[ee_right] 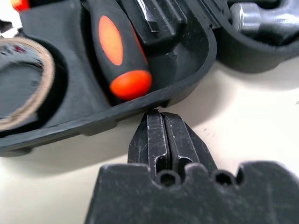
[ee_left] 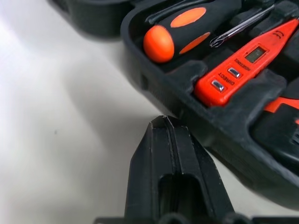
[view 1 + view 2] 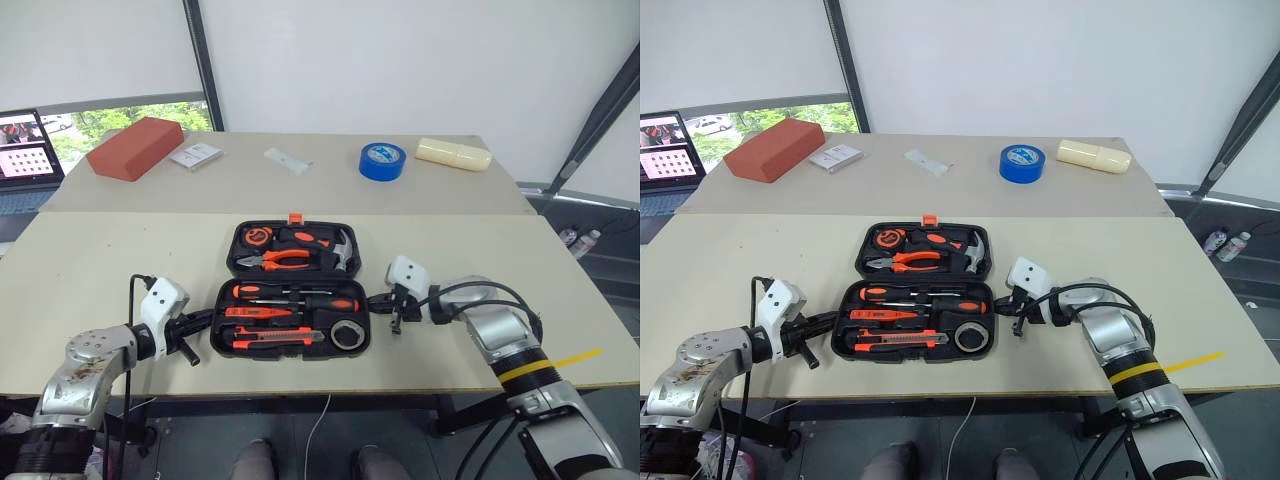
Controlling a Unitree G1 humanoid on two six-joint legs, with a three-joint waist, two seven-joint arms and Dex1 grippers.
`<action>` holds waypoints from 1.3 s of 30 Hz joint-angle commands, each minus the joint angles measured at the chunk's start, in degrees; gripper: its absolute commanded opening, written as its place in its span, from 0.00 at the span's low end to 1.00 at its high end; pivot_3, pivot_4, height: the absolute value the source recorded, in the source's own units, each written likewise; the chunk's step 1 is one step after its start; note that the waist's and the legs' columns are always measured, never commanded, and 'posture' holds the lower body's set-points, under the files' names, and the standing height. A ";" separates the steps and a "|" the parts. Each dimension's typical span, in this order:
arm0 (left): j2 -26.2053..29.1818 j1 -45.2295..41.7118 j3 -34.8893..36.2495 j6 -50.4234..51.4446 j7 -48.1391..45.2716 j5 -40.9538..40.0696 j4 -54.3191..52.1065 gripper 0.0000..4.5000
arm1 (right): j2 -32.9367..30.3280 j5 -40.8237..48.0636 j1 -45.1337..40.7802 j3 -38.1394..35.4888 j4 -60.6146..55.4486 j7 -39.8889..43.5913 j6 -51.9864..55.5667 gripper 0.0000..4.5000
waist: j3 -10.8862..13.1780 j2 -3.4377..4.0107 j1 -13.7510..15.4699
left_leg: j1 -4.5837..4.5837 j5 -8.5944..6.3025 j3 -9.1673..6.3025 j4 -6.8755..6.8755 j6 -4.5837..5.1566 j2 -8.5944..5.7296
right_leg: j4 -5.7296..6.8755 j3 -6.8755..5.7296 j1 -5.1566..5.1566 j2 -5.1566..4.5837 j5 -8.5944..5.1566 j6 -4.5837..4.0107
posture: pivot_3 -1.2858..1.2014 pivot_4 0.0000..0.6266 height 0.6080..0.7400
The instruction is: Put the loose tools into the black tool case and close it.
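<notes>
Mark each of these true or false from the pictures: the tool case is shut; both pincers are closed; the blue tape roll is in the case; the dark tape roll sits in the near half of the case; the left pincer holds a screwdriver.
1. The black tool case is shut. False: it lies open, both halves showing tools.
2. Both pincers are closed. True: the left pincer and the right pincer each have their fingers together, at opposite ends of the case's near half.
3. The blue tape roll is in the case. False: it lies on the far table.
4. The small dark tape roll sits in the near half. True.
5. The left pincer holds a screwdriver. False: it holds nothing; the screwdrivers lie in their recesses.
</notes>
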 commanded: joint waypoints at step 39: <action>-7.43 -44.97 2.04 14.23 7.58 -0.96 45.85 0.00 | 15.32 0.31 -39.78 -14.23 52.96 -20.08 8.52 0.00 | 0.19 -0.14 -0.91 | -0.18 0.45 -0.33 0.22 -0.38 -0.13 | 0.88 -0.07 -0.25 0.04 0.09 0.04 | 0.52 0.24 1.00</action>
